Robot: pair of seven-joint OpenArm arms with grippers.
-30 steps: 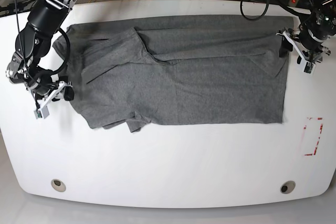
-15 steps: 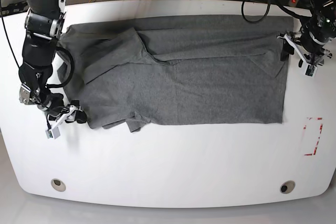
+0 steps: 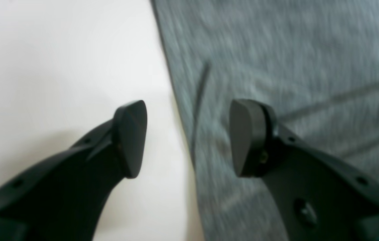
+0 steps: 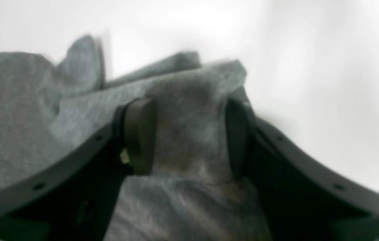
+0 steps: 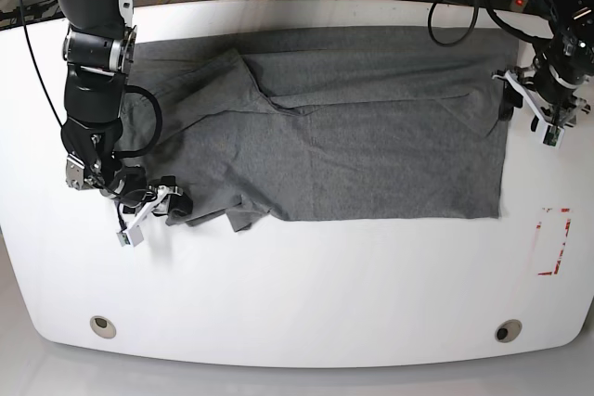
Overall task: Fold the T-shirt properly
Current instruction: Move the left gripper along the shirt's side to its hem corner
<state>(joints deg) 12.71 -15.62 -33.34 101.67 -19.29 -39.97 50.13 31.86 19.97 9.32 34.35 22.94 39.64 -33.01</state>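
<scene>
Grey T-shirt (image 5: 343,127) spread flat across the middle of the white table (image 5: 306,294), sleeves and neck end bunched toward the right arm's side, straight hem toward the left arm's side.

Main risks, judged from this layout:
- Uneven pick-up — right gripper (image 4: 186,134) sits over a lumpy, layered corner of the T-shirt, so closing there could catch only the top layer or a sleeve fold and drag the cloth askew.
- A miss at the hem — left gripper (image 3: 186,137) straddles the T-shirt's edge with one finger over bare table; closing without dropping lower could pinch nothing, or only the thin hem strip, which may slip free mid-fold.
- Mismatched timing between the two ends, likely to leave a crooked fold line.

Right gripper: jaws parted to a moderate gap, a raised bump of T-shirt fabric between the pads, close to both. Too blurred to tell whether the pads press it or merely bracket it — not clamped, by the look.

Left gripper: parted about as wide, well above the hem edge, one finger over cloth and one over table, holding nothing.
</scene>
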